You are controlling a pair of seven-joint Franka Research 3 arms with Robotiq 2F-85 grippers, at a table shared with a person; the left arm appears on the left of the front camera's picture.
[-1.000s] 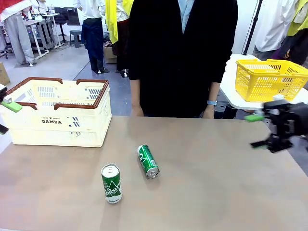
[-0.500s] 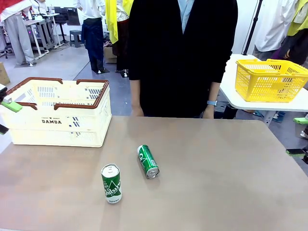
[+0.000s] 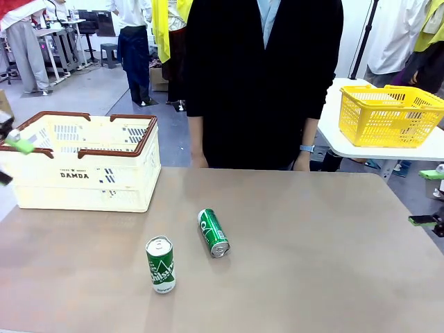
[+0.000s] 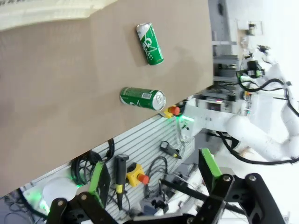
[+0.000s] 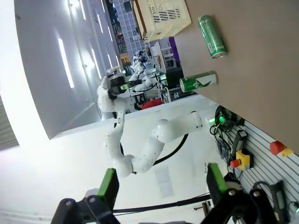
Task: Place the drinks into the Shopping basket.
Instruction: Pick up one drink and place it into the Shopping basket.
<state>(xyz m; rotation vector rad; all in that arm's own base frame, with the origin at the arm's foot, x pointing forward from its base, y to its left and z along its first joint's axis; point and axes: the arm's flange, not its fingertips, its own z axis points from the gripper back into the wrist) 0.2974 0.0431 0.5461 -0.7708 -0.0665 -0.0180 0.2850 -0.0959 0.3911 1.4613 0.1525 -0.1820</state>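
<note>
Picking up should be easy: the standing can (image 3: 160, 264) and the lying can (image 3: 214, 232) look light, hard, smooth and a bit slippery, so squeeze the round middle softly. Both sit on the flat brown counter (image 3: 312, 263), near the Shopping basket (image 3: 83, 163). The left fingers (image 4: 208, 164) and right fingers (image 5: 108, 184) are wide open, holding nothing, with lots of room around.

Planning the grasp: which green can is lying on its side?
The farther can, on the right, lies flat; the nearer can stands upright.
</note>
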